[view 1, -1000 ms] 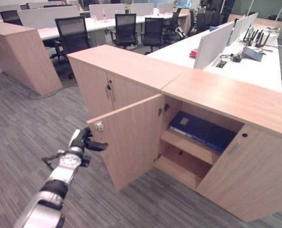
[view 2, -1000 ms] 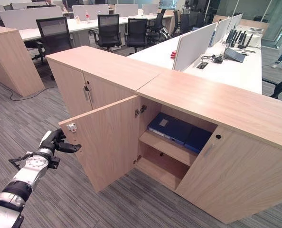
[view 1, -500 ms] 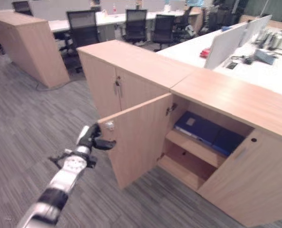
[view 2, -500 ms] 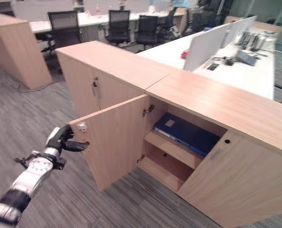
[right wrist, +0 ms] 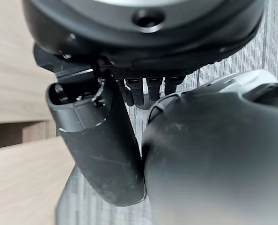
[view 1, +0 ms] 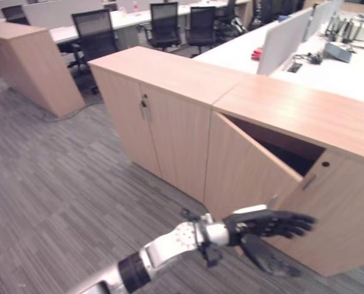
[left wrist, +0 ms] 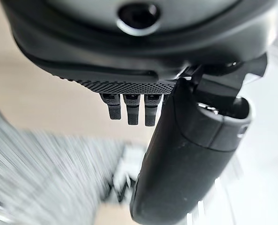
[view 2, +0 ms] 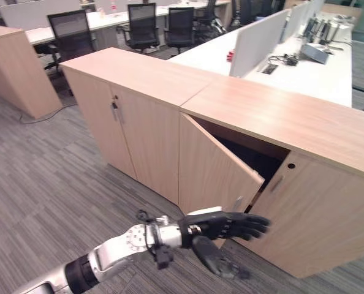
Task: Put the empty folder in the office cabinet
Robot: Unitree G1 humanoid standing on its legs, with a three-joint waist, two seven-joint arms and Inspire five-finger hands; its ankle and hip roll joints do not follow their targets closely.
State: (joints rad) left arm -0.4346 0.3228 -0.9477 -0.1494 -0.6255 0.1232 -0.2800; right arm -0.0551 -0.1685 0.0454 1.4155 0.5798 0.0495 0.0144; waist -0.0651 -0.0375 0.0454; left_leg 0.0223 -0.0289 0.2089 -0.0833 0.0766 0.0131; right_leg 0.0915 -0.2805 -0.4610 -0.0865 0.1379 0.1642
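Grey office carpet [view 1: 53, 184], a wooden cabinet [view 1: 280, 116] with its door [view 1: 246, 171] ajar — the left hand [view 1: 269, 225] spread flat in front of the door's edge, holding nothing.

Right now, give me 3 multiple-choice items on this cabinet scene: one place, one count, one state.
1. Where is the left hand?
A. on the cabinet top
B. at the free edge of the door
C. on a desk

2. How many cabinet doors stand ajar?
A. one
B. two
C. three

3. How is the left hand?
A. fist
B. curled round a handle
C. fingers straight

Answers:
1 B, it reaches across low in front of the door's free edge.
2 A, one door is angled out and the left cabinet doors sit flush.
3 C, fingers extend flat, thumb apart.
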